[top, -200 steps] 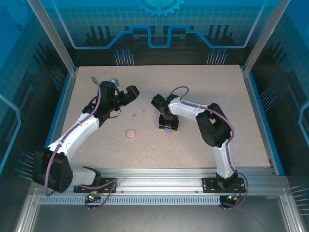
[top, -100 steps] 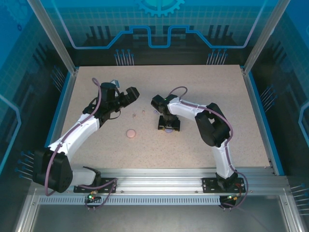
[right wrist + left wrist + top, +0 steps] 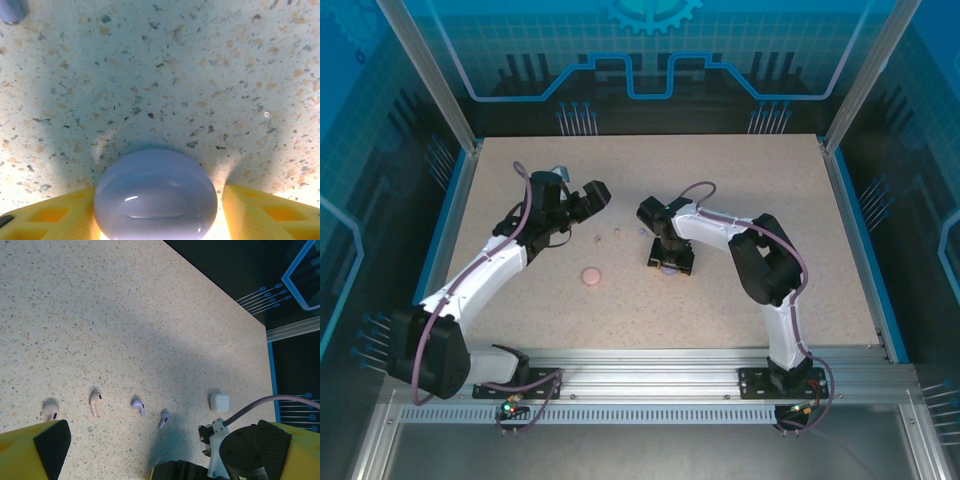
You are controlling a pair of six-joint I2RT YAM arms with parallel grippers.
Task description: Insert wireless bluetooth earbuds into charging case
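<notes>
Spread wide, the left end effector [image 3: 162,432] hangs above the tabletop [image 3: 125,315] holding nothing. Its two yellow fingers [image 3: 30,450] with black pads sit far apart at the bottom corners of the left wrist view. The right end effector [image 3: 157,200] points straight down and straddles the purple case [image 3: 155,195], which sits closed on the tabletop. One finger looks to be right against the case's side, while a thin bright gap shows at the other. From where I stand it is partly spread around the case, not pinching it.

Counting up, two pale pink earbuds [image 3: 95,401] and two purple earbuds [image 3: 138,405] lie loose in a rough row ahead of the left end effector. That makes four in all, pink at one end, purple at the other, each apart from its neighbours. Cases come to three. There is the purple one, and a round pink case [image 3: 591,275] lying alone nearer the arm bases. A small white case [image 3: 219,402] stands just past the purple earbuds, close to the right arm [image 3: 720,225].

The left arm [image 3: 480,270] reaches on a long diagonal from its base at the near left corner toward the middle of the tabletop, its wrist tilted down at the row. The right arm climbs from its base and folds at a dark elbow. Its white forearm runs leftward to a wrist bent down over the purple case.
</notes>
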